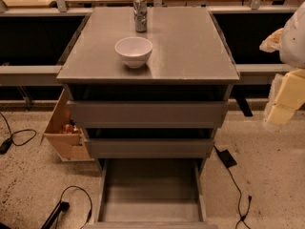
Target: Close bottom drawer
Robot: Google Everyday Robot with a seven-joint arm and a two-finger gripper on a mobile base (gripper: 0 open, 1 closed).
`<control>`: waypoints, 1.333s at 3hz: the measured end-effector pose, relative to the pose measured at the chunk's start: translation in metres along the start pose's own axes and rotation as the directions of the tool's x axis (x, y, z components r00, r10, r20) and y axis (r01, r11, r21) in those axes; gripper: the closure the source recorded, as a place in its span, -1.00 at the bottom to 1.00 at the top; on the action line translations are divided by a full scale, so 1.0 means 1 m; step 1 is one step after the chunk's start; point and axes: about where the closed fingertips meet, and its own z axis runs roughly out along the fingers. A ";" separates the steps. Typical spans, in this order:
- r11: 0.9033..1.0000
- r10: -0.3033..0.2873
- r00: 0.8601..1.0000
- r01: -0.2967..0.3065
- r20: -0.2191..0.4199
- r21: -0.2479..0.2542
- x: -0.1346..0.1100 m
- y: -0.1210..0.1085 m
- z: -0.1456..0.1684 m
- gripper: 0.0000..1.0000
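Camera view: the flat matte-grey bottom drawer (150, 190) of the grey cabinet (190, 46) stands pulled out toward the near side, its long shallow tray exposed. The cream-coloured gripper (285, 99) hangs right of the cabinet, well apart from the drawer; it is spread wide open.

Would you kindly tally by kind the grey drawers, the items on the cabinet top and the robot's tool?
Grey drawers: 3, top drawer, middle drawer and pulled-out bottom drawer
White bowl: 1
Metal can: 1
Tool: 1, at the right edge, beside the cabinet
Total: 6
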 end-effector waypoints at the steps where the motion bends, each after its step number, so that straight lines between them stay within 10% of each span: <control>1: 1.000 0.008 1.000 -0.008 -0.005 0.006 0.001 0.002 0.008 -1.00; 2: 0.999 0.007 1.000 -0.006 -0.023 0.036 0.006 0.015 0.032 -1.00; 4: 1.000 0.022 0.996 -0.022 -0.087 -0.005 0.055 0.074 0.180 -1.00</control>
